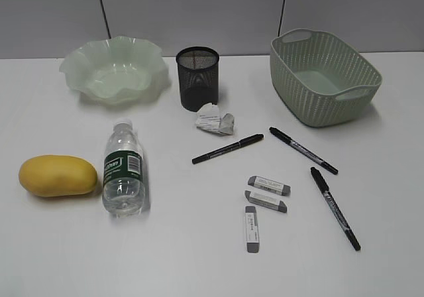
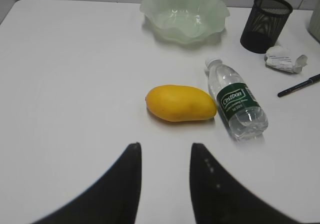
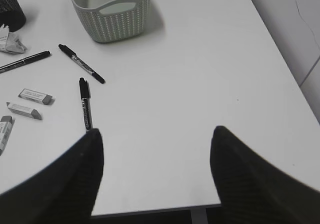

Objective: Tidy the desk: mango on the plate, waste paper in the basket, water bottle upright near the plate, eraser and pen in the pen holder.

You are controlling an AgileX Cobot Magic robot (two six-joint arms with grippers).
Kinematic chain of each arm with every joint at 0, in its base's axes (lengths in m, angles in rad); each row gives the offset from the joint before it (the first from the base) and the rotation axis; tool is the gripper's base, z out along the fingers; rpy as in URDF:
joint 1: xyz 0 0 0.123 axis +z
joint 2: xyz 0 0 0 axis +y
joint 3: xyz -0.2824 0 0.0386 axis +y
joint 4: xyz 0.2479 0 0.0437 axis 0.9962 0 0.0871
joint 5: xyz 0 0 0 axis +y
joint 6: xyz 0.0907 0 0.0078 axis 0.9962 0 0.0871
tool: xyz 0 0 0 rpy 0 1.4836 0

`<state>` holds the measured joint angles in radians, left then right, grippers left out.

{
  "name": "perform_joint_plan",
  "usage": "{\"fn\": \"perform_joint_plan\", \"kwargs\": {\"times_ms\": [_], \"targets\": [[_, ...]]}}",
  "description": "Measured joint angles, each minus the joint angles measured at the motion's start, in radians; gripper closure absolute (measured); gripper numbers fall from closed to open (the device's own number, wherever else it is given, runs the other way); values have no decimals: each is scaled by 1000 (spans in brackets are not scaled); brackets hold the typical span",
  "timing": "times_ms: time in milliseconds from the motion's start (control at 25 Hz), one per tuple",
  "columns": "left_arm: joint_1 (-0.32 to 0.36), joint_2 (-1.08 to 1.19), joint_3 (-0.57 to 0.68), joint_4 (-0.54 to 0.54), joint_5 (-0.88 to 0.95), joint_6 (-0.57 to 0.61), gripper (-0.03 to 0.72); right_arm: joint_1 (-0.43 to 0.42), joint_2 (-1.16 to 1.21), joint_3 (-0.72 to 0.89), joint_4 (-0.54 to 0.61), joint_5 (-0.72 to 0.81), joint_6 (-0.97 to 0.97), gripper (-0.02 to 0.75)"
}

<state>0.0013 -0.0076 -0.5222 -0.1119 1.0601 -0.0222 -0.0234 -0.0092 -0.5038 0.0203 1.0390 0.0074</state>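
On the white desk [image 1: 185, 257] the yellow mango [image 1: 57, 176] lies at the left, beside the water bottle [image 1: 123, 169] lying on its side. The empty ruffled plate [image 1: 114, 69] is at the back left, the black pen holder [image 1: 197, 77] beside it, the waste paper [image 1: 214, 119] in front of it. The basket [image 1: 323, 76] is at the back right. Three black pens [image 1: 227, 148] [image 1: 303, 150] [image 1: 334, 207] and three grey erasers [image 1: 268, 185] [image 1: 265, 201] [image 1: 251, 229] lie at centre right. My left gripper [image 2: 165, 146] is open, empty, short of the mango [image 2: 180, 103]. My right gripper [image 3: 156, 131] is open, empty, near the desk's front edge.
A grey partition wall [image 1: 199, 12] runs behind the desk. In the right wrist view the desk's right edge [image 3: 280, 59] and front edge [image 3: 155, 209] show, with floor beyond. Neither arm shows in the exterior view.
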Motion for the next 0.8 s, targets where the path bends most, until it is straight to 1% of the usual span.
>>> {"fn": "perform_joint_plan", "kwargs": {"times_ms": [640, 800], "targets": [[0, 0, 0, 0, 0, 0, 434, 0, 0, 0, 0, 0, 0, 208], [0, 0, 0, 0, 0, 0, 434, 0, 0, 0, 0, 0, 0, 227]]}}
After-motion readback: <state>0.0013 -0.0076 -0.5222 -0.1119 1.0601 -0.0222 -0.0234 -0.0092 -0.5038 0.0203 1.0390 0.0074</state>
